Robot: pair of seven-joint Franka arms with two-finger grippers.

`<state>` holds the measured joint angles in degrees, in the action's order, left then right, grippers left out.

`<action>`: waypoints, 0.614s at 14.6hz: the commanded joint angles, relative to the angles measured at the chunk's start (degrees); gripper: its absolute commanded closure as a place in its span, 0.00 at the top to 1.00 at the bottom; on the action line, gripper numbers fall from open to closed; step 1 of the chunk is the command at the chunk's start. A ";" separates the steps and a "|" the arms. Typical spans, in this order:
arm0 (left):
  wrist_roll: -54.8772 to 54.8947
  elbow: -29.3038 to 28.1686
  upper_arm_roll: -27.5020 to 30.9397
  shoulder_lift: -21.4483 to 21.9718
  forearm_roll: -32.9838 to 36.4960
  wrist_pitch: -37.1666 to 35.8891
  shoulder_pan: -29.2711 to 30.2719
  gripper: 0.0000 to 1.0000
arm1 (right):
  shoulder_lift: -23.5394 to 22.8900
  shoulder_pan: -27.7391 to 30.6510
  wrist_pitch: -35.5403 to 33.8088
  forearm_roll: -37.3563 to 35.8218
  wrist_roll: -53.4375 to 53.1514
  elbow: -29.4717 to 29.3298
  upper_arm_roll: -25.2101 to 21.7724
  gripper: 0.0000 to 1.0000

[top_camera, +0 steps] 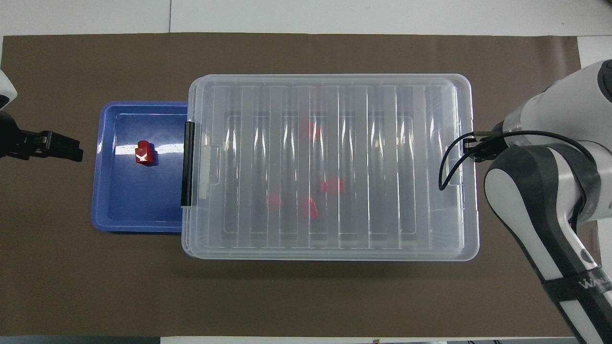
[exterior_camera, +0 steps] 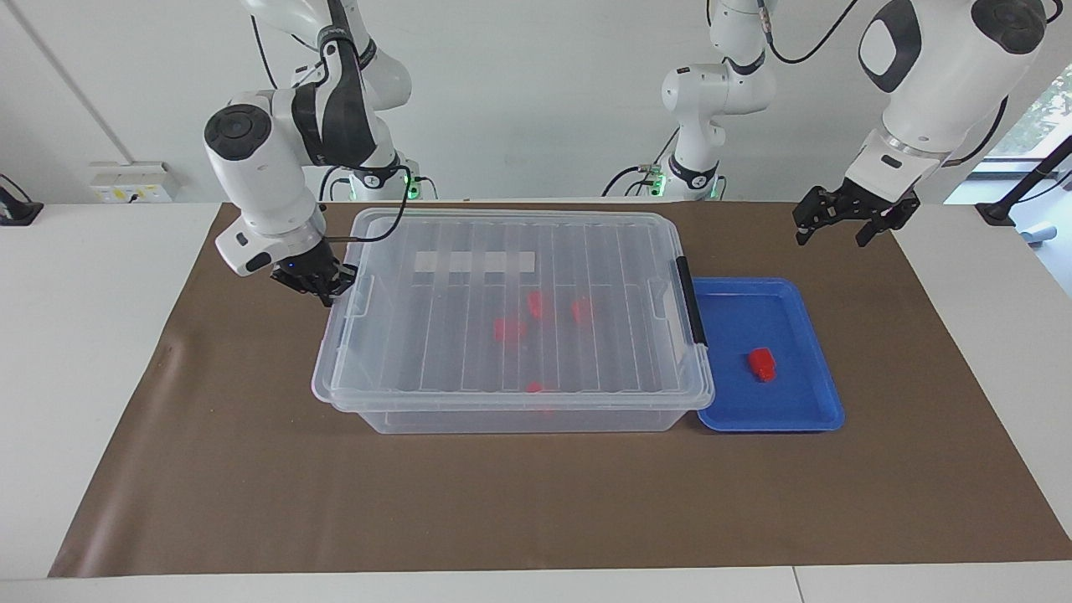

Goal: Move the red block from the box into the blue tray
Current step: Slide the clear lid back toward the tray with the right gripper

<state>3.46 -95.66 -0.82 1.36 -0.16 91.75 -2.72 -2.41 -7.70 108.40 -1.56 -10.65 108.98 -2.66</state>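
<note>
the right gripper (exterior_camera: 316, 283) sits clenched tight against the lid (exterior_camera: 511, 301) at the end of the box (exterior_camera: 502, 414) toward the right arm; the lid lies flat on the box, long axis running end to end; the red block (exterior_camera: 761, 363) already rests in the blue tray (exterior_camera: 808, 419), which touches the box's latch end; the left gripper (exterior_camera: 846, 219), fingers spread and empty, waits in the air over the mat (exterior_camera: 536, 502) near the tray; more red blocks (exterior_camera: 508, 328) lie under the lid; open mat surrounds the box.

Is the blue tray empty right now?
No, one red block lies in the blue tray, beside the box.
</note>
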 commanded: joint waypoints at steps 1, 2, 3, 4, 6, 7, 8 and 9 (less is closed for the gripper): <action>0.76 -1.55 -0.06 1.19 1.21 0.79 0.00 1.00 | 1.27 0.05 1.29 0.50 -1.12 1.68 0.29 0.00; 0.76 -1.64 -0.06 1.27 1.21 1.14 0.00 1.00 | 1.27 0.05 1.29 0.50 -1.12 1.68 0.29 0.00; 0.76 -1.64 -0.06 1.19 1.21 1.15 0.00 1.00 | 1.27 0.05 1.29 0.59 -1.12 1.68 0.29 0.00; 0.67 -1.64 -0.06 1.27 1.21 1.06 0.00 1.00 | 1.27 0.05 1.29 0.59 -1.12 1.68 0.29 0.00; 0.32 -1.64 -0.06 1.27 1.21 1.23 0.26 1.00 | 1.27 0.05 1.29 0.59 -1.21 1.68 0.29 0.00; 0.32 -1.64 -0.06 1.27 1.21 1.32 0.35 1.00 | 1.27 0.05 1.29 0.59 -1.30 1.68 0.29 0.00; 0.32 -1.64 -0.06 1.27 1.21 1.24 0.35 1.00 | 1.27 -0.04 1.29 0.59 -1.30 1.68 0.29 0.00; 0.32 -1.55 -0.06 1.27 1.21 1.23 0.26 1.00 | 1.27 -0.56 1.29 0.59 -1.30 1.68 0.20 0.00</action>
<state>3.47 -95.68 -0.71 1.36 -0.09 91.93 -2.69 -2.41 -7.74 108.40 -1.50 -10.69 108.98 -2.66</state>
